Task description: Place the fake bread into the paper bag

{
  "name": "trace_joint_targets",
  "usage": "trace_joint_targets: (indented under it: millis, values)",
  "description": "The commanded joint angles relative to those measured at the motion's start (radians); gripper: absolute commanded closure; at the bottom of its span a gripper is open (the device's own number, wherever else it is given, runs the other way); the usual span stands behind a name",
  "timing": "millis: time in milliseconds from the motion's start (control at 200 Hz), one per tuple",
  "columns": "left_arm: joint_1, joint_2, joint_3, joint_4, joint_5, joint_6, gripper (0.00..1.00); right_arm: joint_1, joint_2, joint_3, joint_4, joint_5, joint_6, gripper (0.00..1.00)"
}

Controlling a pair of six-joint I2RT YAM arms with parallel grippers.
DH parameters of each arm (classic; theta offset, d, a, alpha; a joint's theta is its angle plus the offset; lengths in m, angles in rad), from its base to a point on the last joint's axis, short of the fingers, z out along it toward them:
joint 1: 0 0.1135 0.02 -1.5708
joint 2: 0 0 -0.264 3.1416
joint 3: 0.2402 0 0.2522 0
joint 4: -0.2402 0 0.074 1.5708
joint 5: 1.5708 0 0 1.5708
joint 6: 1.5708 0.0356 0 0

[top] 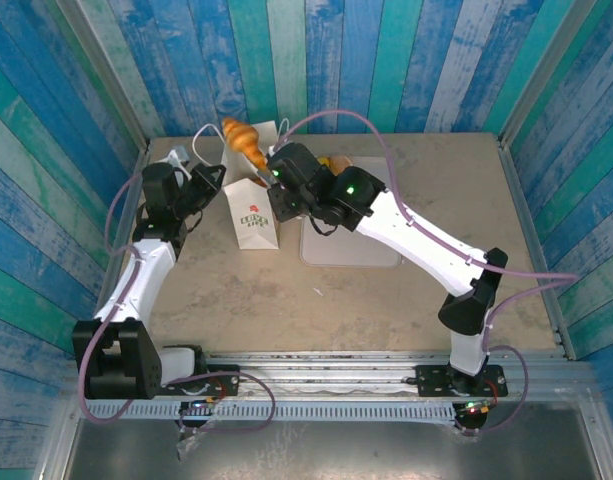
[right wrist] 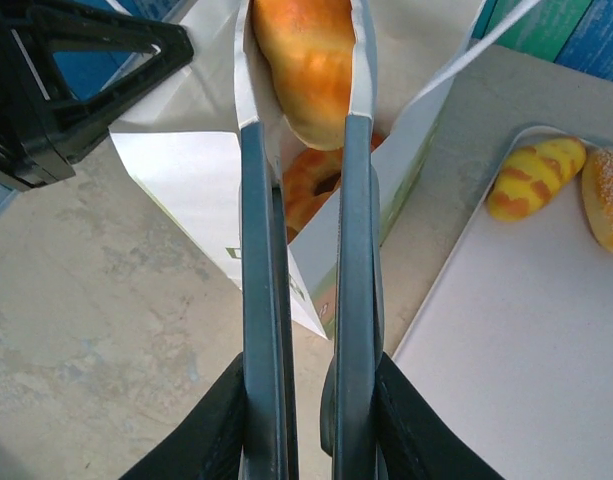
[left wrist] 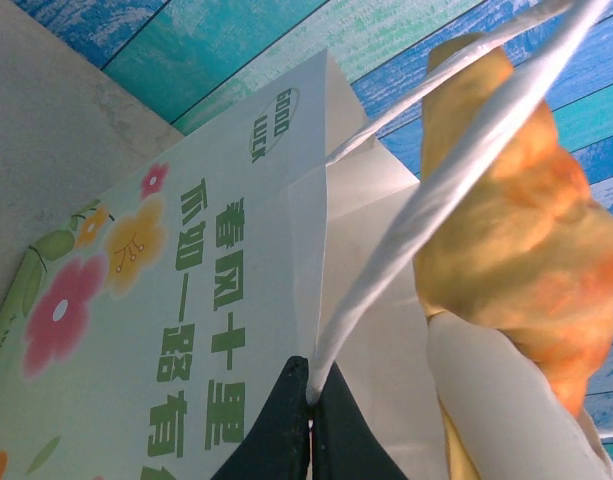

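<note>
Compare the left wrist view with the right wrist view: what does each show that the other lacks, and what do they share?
Left wrist, not right wrist: the flower print and large green characters on the paper bag, and the left gripper, jaws pinched shut on a white cord handle. Right wrist, not left wrist: a ring doughnut inside the bag, the tray with a striped pastry and a speckled bun, and the right gripper squeezing the tongs. Both: the orange croissant above the bag's open mouth.

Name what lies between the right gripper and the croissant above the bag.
The tongs, held by the right gripper and clamping the croissant, seen in the right wrist view.
</note>
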Motion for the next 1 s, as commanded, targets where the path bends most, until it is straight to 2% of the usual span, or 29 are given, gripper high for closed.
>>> trace_joint_targets:
  millis: [0,321,716,992]
  values:
    - [-0.001,-0.061,0.007,0.019,-0.009,0.019,0.96,0.002,0.01,0.041,-0.03,0.036,-0.02,0.71]
    - [-0.002,-0.06,0.008,0.019,-0.014,0.02,0.96,-0.006,0.026,0.068,-0.09,0.047,-0.019,0.67]
    - [-0.001,-0.062,0.013,0.014,-0.013,0.029,0.96,-0.015,0.032,0.081,-0.106,0.048,-0.006,0.51]
    - [-0.001,-0.061,0.013,0.014,-0.009,0.028,0.96,-0.015,0.025,0.107,-0.103,0.053,-0.007,0.51]
